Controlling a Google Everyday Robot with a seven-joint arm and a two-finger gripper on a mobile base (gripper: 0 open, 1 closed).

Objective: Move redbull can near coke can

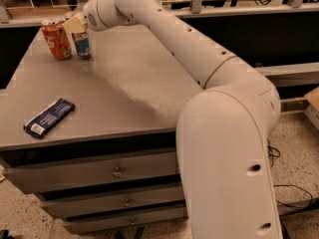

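At the far left corner of the grey table [134, 88], the redbull can [82, 45] stands upright just beside the coke can [56, 40], to its right. The gripper [75, 25] sits over the redbull can's top; whether it is clamped cannot be told. Nearer the front edge lies a dark-blue wrapped bar [49, 117].

We read no txt: white lettering on coke can [56, 39], just beside gripper [75, 25] at redbull can [82, 45] top, illegible; bar [49, 117] label, well apart, too.
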